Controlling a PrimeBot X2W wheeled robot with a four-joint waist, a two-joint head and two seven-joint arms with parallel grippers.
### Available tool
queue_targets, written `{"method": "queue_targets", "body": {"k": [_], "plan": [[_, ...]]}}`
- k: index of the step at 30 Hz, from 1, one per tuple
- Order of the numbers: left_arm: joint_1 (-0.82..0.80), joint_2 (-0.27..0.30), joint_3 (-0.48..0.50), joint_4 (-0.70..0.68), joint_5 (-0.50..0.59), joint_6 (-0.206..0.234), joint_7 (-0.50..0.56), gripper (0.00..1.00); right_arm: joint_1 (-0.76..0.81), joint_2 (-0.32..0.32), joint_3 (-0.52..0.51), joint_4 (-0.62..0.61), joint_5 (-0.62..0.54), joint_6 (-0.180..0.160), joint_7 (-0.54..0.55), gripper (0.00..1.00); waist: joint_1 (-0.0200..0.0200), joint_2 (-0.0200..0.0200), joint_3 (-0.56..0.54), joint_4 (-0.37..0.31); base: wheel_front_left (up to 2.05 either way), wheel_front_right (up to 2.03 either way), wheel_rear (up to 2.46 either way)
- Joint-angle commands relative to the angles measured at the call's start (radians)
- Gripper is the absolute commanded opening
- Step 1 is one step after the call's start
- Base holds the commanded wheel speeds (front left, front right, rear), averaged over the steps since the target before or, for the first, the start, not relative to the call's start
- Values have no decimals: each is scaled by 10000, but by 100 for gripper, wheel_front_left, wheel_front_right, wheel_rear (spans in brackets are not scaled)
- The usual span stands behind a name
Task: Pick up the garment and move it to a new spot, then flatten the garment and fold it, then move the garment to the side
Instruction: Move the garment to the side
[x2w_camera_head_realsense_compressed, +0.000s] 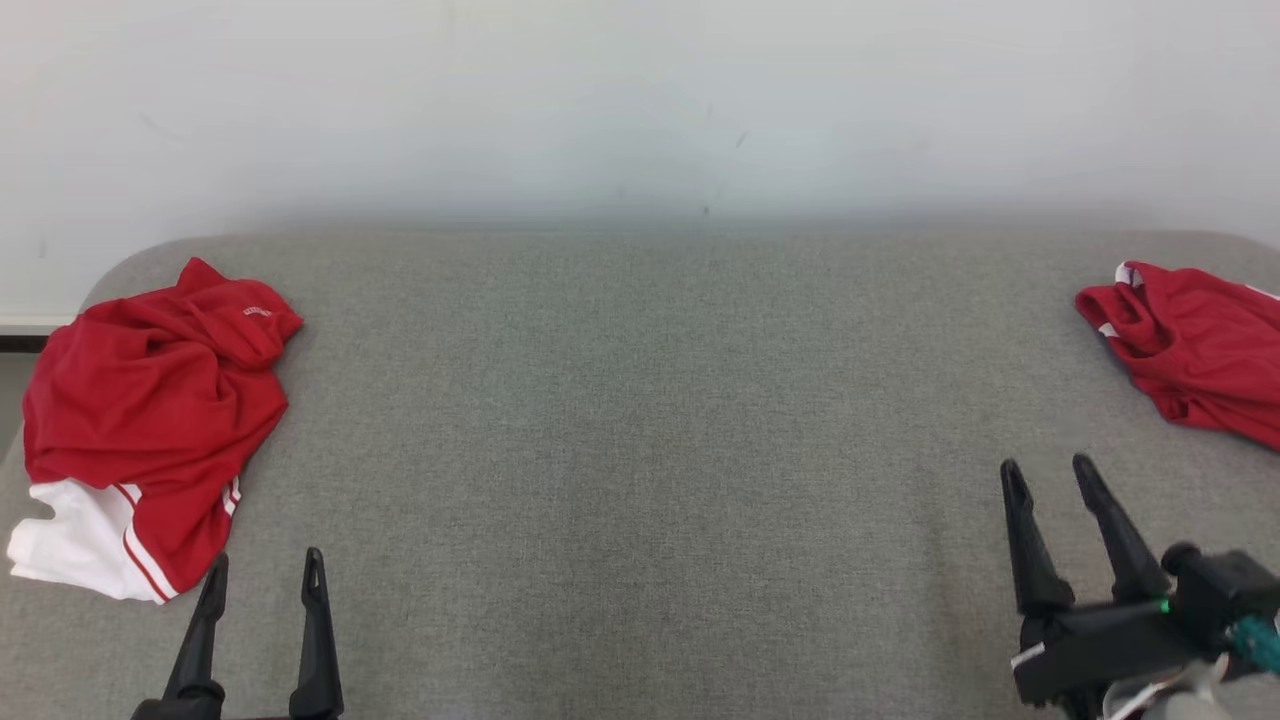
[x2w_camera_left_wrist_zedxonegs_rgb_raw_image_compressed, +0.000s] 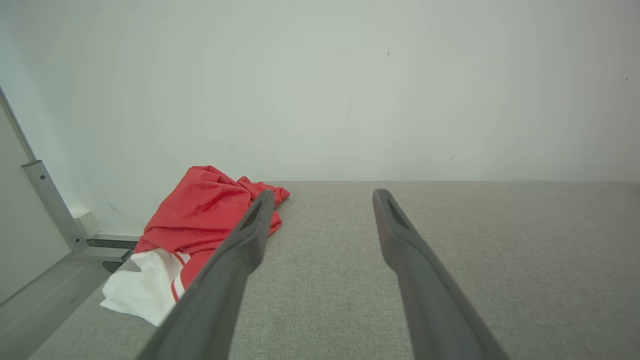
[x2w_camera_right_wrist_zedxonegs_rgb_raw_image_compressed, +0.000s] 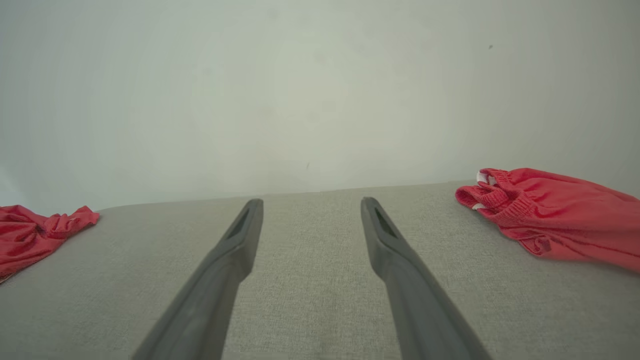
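**Grey fabric tabletop (x2w_camera_head_realsense_compressed: 640, 450), grippers empty, garments at either end**

At the near edge, the left gripper (x2w_camera_head_realsense_compressed: 266, 557) and right gripper (x2w_camera_head_realsense_compressed: 1046, 465) have their fingers spread and hold nothing. Just beyond the left one lies a crumpled red-and-white garment (x2w_camera_head_realsense_compressed: 150, 400), long axis near-to-far, white end nearest. At the far right, a red garment (x2w_camera_head_realsense_compressed: 1190, 350) points its waistband toward the table's centre.

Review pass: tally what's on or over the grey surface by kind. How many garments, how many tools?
Garments: 2 (red-and-white garment at left, red garment at right)
Tools: 2 (left tool, right tool, both open and empty)
Total: 4
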Motion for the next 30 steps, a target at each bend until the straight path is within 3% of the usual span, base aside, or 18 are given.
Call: {"method": "queue_targets", "body": {"k": [1, 6, 10, 30], "plan": [[124, -34, 40, 29, -26, -15, -31, 100, 172, 115, -89, -146, -168, -28, 19, 100, 3, 1, -48, -19, 0, 0, 0], [185, -71, 125, 181, -21, -67, -30, 100, 1285, 1171, -599, -1092, -716, -28, 177, 100, 3, 1, -209, -59, 0, 0, 0], [234, -85, 192, 270, 12, -62, -32, 100, 1707, 1574, -681, -1412, -940, -28, 179, 100, 3, 1, -275, -113, 0, 0, 0], [141, -62, 148, 743, 280, -85, -32, 100, 1949, 2017, -725, -1392, -1365, -28, 291, 100, 3, 1, -458, -151, 0, 0, 0]]}}
